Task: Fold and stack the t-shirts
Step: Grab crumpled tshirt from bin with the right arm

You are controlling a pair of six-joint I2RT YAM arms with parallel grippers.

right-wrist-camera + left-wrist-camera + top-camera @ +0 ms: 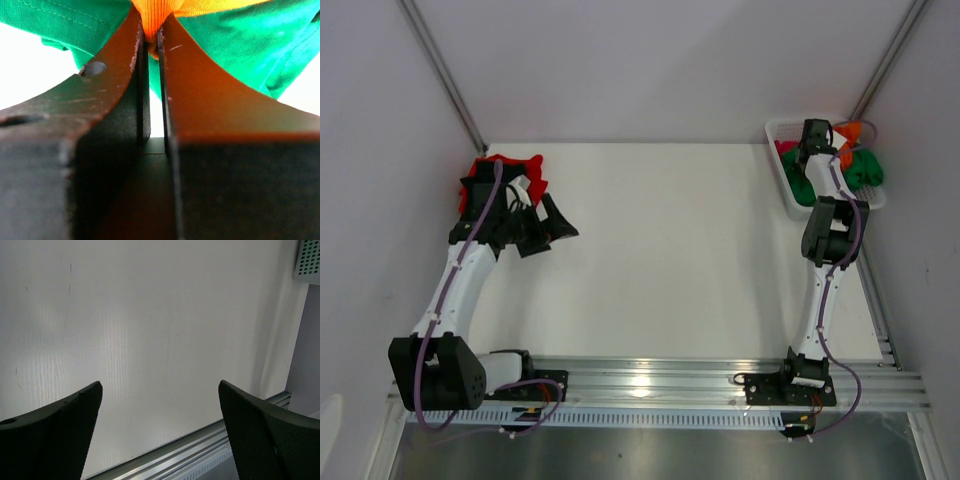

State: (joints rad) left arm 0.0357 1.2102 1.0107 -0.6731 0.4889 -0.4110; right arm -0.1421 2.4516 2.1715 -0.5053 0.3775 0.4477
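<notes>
Right gripper [152, 40] clamps the orange t-shirt [155, 12] in the far-right basket [780, 128]; lift slowly, clear of the green t-shirt [225, 45]. Left gripper [160, 385] fingers apart.

The table [660, 250] has a flat, matte white top, bounded at its near edge by an aluminium rail [660, 378]. A red t-shirt [515, 163] lies bunched on the surface at the far left corner, partly hidden by the arm above it. A white lattice basket [782, 130] stands on the surface at the far right corner, well apart from the shirt.
</notes>
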